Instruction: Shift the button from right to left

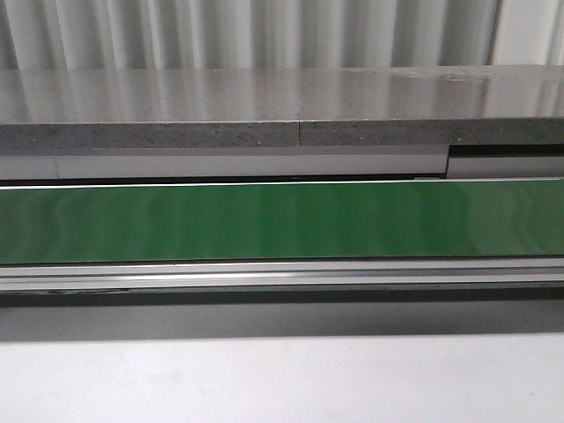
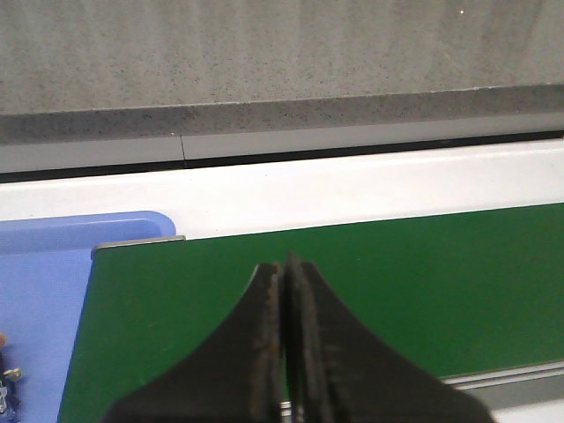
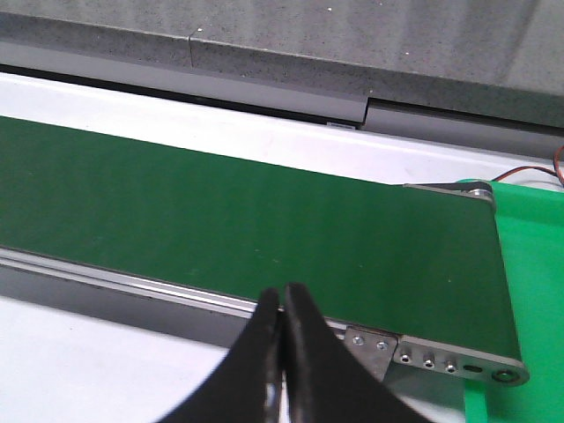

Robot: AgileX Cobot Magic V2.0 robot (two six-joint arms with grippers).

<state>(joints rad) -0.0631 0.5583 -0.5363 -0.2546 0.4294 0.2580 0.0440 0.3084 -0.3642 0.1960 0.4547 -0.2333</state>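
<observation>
Table: a pale grey surface fills the near edge in the front view, with nothing resting on the visible part.
Conveyor belt: a long green band runs from the left edge to the right edge, set in a metal frame; no object lies on it in any view.
Stone ledge: a speckled grey slab runs along the far edge, behind the belt, with corrugated wall above it.
Blue tray: sits at the belt's left end, touching the end of the frame; small parts show at its bottom corner, too cropped to identify.
Green mat: lies past the belt's right end, beside the roller.
Left gripper: fingers pressed together, nothing between them, hanging over the green belt near the tray.
Right gripper: fingers pressed together, empty, over the near rail of the belt.
Button: not visible in any view; its place cannot be told.
</observation>
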